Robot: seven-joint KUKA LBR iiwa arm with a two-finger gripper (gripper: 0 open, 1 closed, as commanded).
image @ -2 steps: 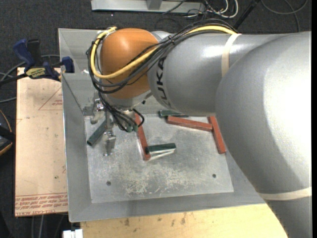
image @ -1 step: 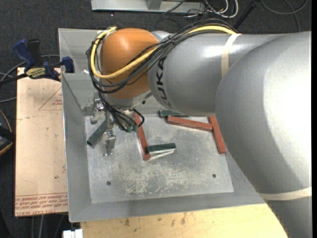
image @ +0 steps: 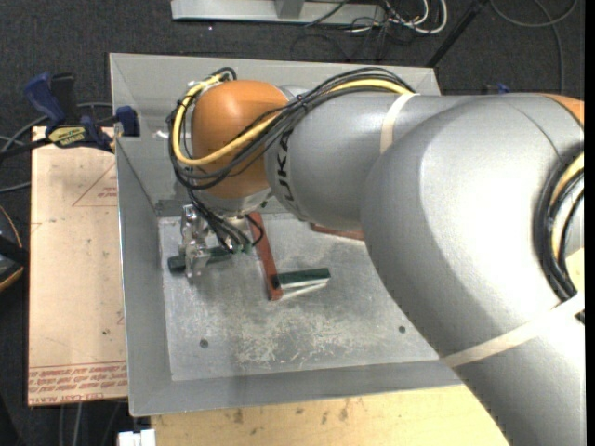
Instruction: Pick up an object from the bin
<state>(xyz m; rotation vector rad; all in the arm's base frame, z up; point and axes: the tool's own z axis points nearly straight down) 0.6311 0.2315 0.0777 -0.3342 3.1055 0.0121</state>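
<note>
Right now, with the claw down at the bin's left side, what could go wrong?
The claw sits close to the bin's left wall; a sideways move might scrape it. The small dark green piece beside the claw could be pushed away rather than gripped. The brown stick nearby might get knocked.

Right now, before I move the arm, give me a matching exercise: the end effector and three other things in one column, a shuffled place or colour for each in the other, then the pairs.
Column one
1. end effector
2. stick
3. bar
4. bin

Column two
a. grey metal with a scuffed floor
b. reddish-brown, running up and down the view
c. dark green above, pale below, lying mid-floor
d. low over the floor's left side, beside a small dark green piece

Pairs: 1-d, 2-b, 3-c, 4-a
</note>
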